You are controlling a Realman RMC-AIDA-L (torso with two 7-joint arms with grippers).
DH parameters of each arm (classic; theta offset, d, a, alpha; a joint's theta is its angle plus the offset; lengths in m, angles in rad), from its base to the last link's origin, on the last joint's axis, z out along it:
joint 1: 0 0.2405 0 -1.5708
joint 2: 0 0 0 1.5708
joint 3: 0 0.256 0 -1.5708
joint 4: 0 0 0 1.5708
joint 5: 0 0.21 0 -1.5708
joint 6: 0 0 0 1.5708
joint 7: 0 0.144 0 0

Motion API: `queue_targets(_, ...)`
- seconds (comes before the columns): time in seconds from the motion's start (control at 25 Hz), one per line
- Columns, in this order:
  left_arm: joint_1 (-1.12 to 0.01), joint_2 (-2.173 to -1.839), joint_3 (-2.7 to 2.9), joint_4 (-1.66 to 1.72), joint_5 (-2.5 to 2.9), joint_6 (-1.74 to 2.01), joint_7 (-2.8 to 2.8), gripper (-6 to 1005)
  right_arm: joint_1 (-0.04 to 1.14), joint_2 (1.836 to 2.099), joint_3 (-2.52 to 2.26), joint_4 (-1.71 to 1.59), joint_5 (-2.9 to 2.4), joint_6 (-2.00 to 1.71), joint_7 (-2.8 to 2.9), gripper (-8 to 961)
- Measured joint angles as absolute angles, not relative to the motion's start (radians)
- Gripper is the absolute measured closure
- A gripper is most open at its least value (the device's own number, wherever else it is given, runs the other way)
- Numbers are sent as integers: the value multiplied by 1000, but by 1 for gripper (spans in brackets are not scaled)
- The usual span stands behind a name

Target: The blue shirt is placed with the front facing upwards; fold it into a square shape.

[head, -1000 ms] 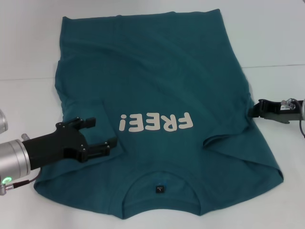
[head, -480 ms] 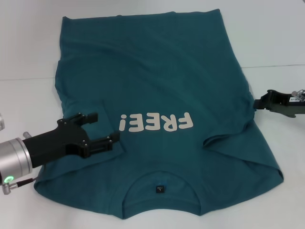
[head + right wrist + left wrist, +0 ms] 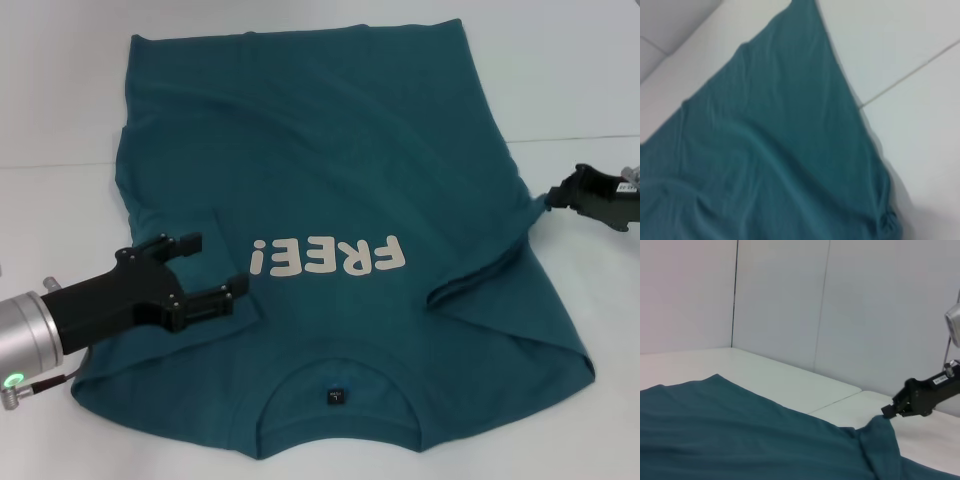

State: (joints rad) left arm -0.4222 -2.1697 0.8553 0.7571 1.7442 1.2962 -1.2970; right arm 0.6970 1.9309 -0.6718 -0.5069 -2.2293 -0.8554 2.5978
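The blue shirt [image 3: 330, 150] lies front up on the white table, its off-white "FREE!" lettering [image 3: 328, 257] facing me and its collar with the dark neck label [image 3: 335, 397] nearest. My left gripper [image 3: 205, 270] hovers open over the folded-in left sleeve. My right gripper [image 3: 553, 197] is at the shirt's right edge, shut on the cloth and drawing it into a point. The left wrist view shows that right gripper [image 3: 888, 411] pinching a raised peak of the shirt [image 3: 740, 430]. In the right wrist view shirt, table and a corner of wall appear.
The white table [image 3: 580, 80] has a seam line [image 3: 585, 137] running across it behind the right gripper. Pale walls [image 3: 790, 300] stand beyond the table's far edge.
My right gripper has moved outward to the right and slightly farther away, pulling the shirt's right edge with it. The left gripper has risen a little.
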Motion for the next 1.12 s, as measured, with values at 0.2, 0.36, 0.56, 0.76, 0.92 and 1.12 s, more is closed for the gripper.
queue_targets(0.2,-421,-2169,855,758,1744,1298,-1295,95,710,1928,-673,-503,-2200,-852,2618,930)
queue_targets(0.36,-417,-2167,853,761,1744,1311,-1294,94,724,1928,-681,-502,-2203,-843,2653,929)
queue_targets(0.56,-410,-2168,852,764,1744,1320,-1281,94,748,1930,-685,-475,-2227,-816,2681,928)
queue_targets(0.76,-406,-2169,851,763,1744,1325,-1276,94,771,1934,-686,-447,-2232,-780,2698,927)
queue_targets(0.92,-403,-2169,851,761,1744,1329,-1269,95,785,1939,-686,-447,-2229,-772,2707,927)
queue_targets(1.12,-397,-2168,848,764,1744,1338,-1266,95,805,1947,-682,-451,-2224,-773,2677,926)
